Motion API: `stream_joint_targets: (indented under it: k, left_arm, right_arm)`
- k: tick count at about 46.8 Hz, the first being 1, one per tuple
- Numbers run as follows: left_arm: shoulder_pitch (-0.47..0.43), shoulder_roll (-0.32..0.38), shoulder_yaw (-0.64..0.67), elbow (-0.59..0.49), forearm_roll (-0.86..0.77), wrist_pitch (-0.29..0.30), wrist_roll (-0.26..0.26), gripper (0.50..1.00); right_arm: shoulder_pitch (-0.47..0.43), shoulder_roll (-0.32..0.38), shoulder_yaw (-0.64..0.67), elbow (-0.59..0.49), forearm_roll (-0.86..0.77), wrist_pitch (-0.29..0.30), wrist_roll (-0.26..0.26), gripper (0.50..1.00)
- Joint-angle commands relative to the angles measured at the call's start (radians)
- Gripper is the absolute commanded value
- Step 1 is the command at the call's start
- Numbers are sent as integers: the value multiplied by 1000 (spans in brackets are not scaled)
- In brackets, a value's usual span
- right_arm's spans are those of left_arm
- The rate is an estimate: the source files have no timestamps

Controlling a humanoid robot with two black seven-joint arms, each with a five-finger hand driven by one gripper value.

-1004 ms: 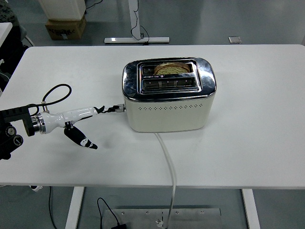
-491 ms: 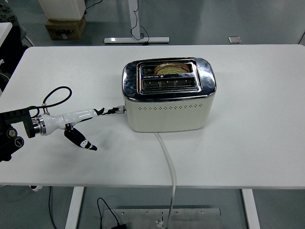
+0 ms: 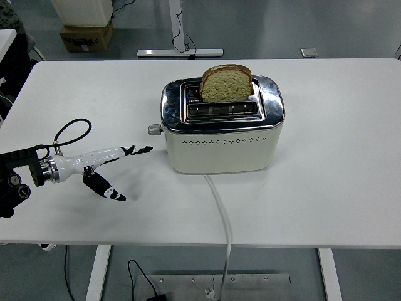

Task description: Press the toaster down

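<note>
**Toast up, lever raised, left hand clear of the toaster**

At the left edge the robot's left arm reaches in low over the white table point(image 3: 338, 188). Its left hand point(image 3: 103, 164) is a slim white-and-black unit with its fingers spread apart and holding nothing: the upper fingers point(image 3: 139, 150) point right toward the toaster, stopping near its lever without touching it, while a lower black finger angles down toward the tabletop. A loop of black cable point(image 3: 70, 127) arches above the wrist.

Just to the right, the lever knob point(image 3: 153, 130) sticks out from the toaster's left end, sitting high on that side. The toaster point(image 3: 220, 142), cream-bodied with a chrome top, stands near the middle of the table. A slice of bread point(image 3: 226, 83) stands upright out of the rear slot, well above the chrome top; the front slot shows only its wire guides. A white power cord point(image 3: 222, 213) runs from the toaster's front base down over the table's near edge.

The right arm does not show.
</note>
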Motion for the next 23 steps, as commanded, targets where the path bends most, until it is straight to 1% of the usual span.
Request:
stream_joint_targets:
  k: [1, 8, 17, 23]
  left_arm:
    - [-3, 3, -2, 0, -30, 0, -1, 1000]
    - [-6, 17, -2, 0, -134, -1, -1, 1000]
    - [-6, 20, -5, 4, -162, -3, -1, 1000]
    - [-5, 32, -3, 27, -254, -4, -1, 1000]
  right_arm:
    - [0, 0, 0, 0, 0, 0, 0, 998]
    - [0, 0, 0, 0, 0, 0, -2, 998]
    - [0, 0, 0, 0, 0, 0, 0, 998]
    - [0, 0, 0, 0, 0, 0, 0, 998]
